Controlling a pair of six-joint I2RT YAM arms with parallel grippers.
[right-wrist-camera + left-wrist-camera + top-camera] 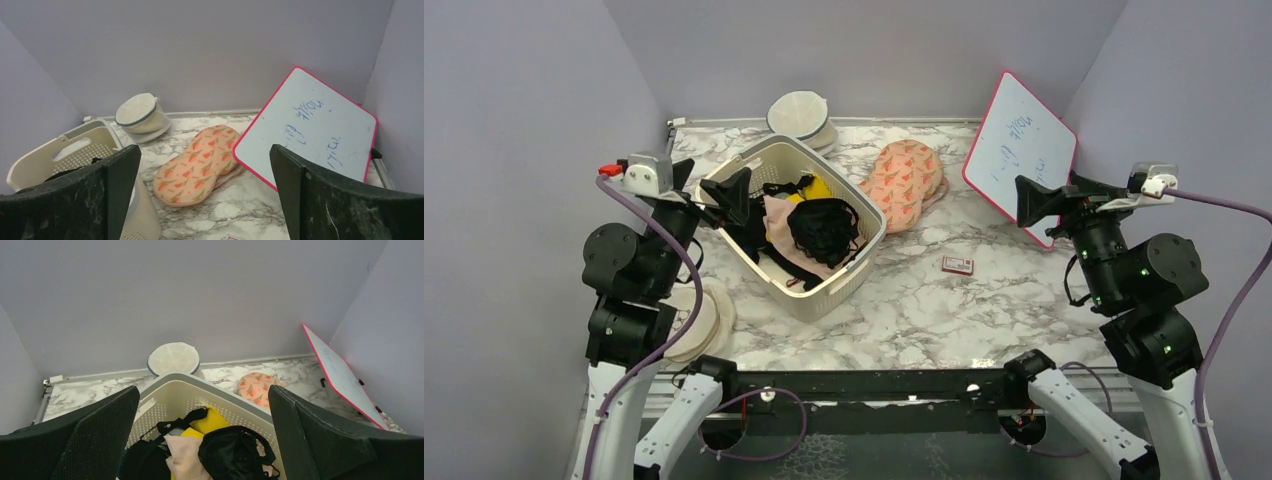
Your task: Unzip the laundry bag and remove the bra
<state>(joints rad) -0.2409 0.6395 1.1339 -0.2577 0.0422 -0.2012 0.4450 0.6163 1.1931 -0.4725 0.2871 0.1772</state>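
The laundry bag (906, 180), a peach two-lobed case with small red-green wedges, lies flat and closed on the marble table between the basket and the whiteboard. It also shows in the left wrist view (255, 388) and the right wrist view (200, 165), where a pale pink edge peeks from under its right side. The bra is in the basket. My left gripper (714, 185) is open and empty above the basket's left end (204, 392). My right gripper (1036, 200) is open and empty, raised in front of the whiteboard and right of the case (205, 150).
A cream slotted basket (864, 265) holds black garments (822, 228), pale pink cloth and something yellow. Cream round domed cases (702, 320) stand at the back (802, 115) and near the left arm. A pink-framed whiteboard (1021, 155) leans at the right. A small red box (957, 265) lies mid-table.
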